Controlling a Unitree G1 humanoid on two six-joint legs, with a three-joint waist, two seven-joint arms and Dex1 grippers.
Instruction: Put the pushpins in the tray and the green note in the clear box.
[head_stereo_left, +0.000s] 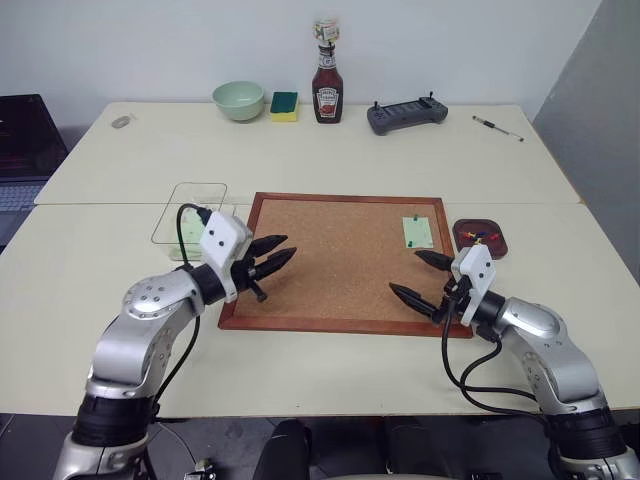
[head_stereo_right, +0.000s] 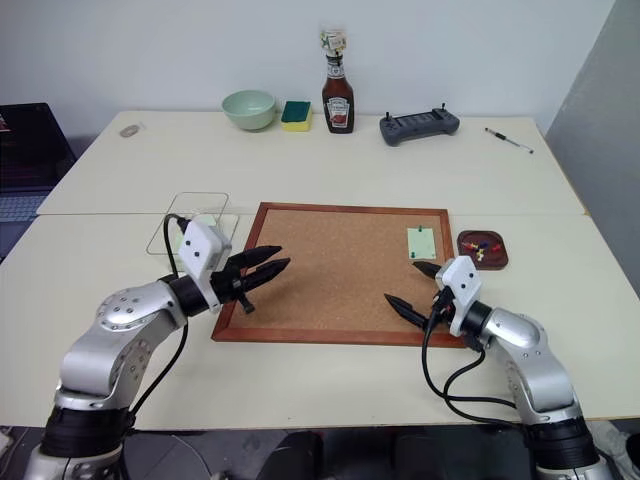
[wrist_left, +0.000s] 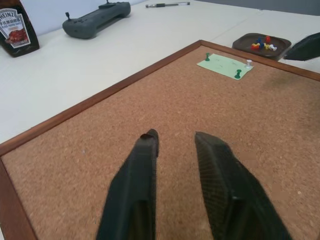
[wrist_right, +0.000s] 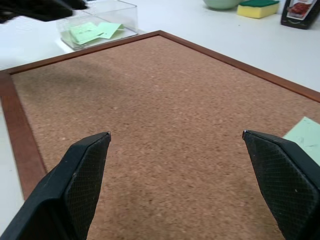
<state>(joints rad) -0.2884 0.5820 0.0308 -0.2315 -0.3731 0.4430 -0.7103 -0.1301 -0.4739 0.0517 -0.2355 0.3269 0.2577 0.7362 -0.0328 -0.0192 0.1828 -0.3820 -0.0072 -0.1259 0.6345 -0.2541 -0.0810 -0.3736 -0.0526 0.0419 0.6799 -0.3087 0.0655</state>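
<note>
The green note (head_stereo_left: 417, 232) sits pinned at the corkboard's (head_stereo_left: 330, 270) far right corner by green pushpins (wrist_left: 238, 74) — so pins come out first. The tray (head_stereo_left: 480, 238) lies just beside it, handy. Right tool (head_stereo_left: 420, 278) gapes wide, empty; left tool (head_stereo_left: 265, 258) is narrowed, grasping nothing. The clear box (head_stereo_left: 190, 211) already holds notes.

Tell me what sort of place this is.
Probably an office or lab set up for robot trials: plain pale tables against a bare wall, a laptop at the table's edge, a handheld controller, and a mix of props such as a corkboard and ketchup bottle.
</note>
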